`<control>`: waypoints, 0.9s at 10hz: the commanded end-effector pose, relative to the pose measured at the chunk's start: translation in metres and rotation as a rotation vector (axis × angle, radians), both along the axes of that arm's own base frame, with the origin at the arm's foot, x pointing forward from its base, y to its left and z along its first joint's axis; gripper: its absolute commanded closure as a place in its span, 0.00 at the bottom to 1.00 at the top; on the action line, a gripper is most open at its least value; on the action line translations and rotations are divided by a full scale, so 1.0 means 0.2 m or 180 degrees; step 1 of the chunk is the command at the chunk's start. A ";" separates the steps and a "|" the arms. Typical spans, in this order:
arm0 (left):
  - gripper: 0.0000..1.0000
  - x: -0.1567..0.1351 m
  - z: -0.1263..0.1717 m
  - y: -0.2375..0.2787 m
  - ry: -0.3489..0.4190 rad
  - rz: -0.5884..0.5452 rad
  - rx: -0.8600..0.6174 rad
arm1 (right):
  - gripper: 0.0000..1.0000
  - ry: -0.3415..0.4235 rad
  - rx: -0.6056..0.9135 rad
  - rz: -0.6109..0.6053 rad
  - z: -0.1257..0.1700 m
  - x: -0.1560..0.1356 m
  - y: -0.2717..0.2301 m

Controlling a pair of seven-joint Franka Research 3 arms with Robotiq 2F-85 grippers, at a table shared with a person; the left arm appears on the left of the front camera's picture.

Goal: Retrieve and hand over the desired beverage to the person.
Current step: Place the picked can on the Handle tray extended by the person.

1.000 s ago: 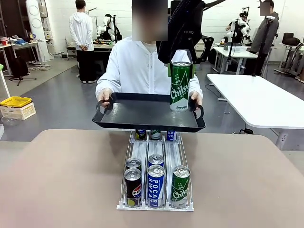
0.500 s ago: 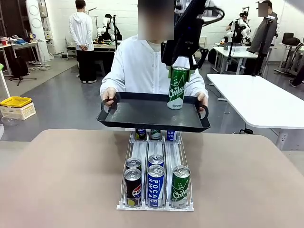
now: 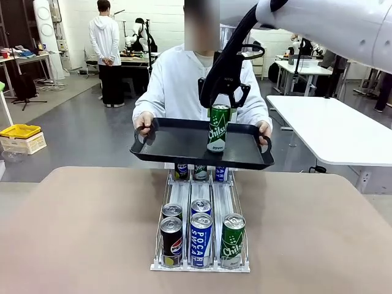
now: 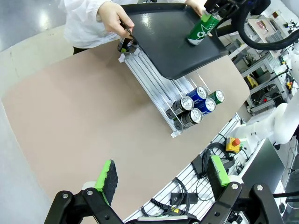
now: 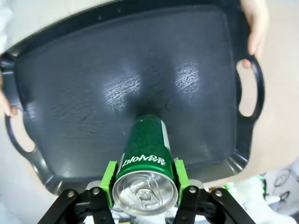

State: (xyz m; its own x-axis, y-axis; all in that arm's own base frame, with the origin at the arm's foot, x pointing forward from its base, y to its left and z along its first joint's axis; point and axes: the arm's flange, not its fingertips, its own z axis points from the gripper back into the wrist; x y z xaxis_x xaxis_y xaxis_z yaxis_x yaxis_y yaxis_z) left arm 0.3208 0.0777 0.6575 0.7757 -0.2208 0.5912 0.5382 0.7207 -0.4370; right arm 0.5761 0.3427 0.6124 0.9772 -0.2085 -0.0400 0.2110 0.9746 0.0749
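My right gripper [image 3: 220, 109] is shut on the top of a green Chilsung can [image 3: 218, 130], which stands upright with its base at or just above the floor of a black tray [image 3: 174, 144]. The person [image 3: 177, 86], in a white zip jacket, holds this tray by both handles at the far side of the table. In the right wrist view the green pads [image 5: 110, 179] clamp the can [image 5: 147, 149] over the tray [image 5: 84, 79], and a hand [image 5: 254, 23] grips one handle. My left gripper [image 4: 163, 172] hangs open high above the table, holding nothing.
A wire can rack [image 3: 184, 196] lies mid-table with a Pepsi can [image 3: 171, 242], a Pocari Sweat can [image 3: 201, 239] and a green can [image 3: 233, 240] at its near end. Its far end sits under the tray. A white table [image 3: 331, 128] stands at the right.
My right gripper has carried the green can down and to the left, from above the tray's right side to its middle. The person has shifted the tray slightly right.
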 end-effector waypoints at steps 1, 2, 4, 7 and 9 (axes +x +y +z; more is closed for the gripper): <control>0.00 0.00 0.00 0.01 -0.0047 -0.0062 -0.0013 | 0.42 -0.0022 -0.0065 -0.0051 0.07 0.08 0.08; 0.00 0.00 0.00 0.01 -0.0047 -0.0062 -0.0013 | 0.42 -0.0007 -0.0094 -0.0025 0.05 0.08 0.07; 0.00 0.00 0.00 0.01 -0.0047 -0.0062 -0.0013 | 0.42 -0.0005 -0.0121 0.0068 0.04 0.07 0.07; 0.00 0.00 0.00 0.01 -0.0047 -0.0062 -0.0013 | 0.00 0.0028 -0.0189 0.0108 0.05 0.07 0.06; 0.00 0.00 0.00 0.01 -0.0047 -0.0062 -0.0013 | 0.00 0.0015 -0.0226 0.0103 0.06 0.07 0.06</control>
State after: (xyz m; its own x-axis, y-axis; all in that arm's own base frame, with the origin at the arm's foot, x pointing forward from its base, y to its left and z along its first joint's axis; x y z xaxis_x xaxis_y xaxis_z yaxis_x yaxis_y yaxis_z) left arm 0.3209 0.0777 0.6575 0.7757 -0.2207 0.5913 0.5383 0.7204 -0.4373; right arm 0.5749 0.3468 0.6121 0.9798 -0.1923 -0.0556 0.1947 0.9800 0.0413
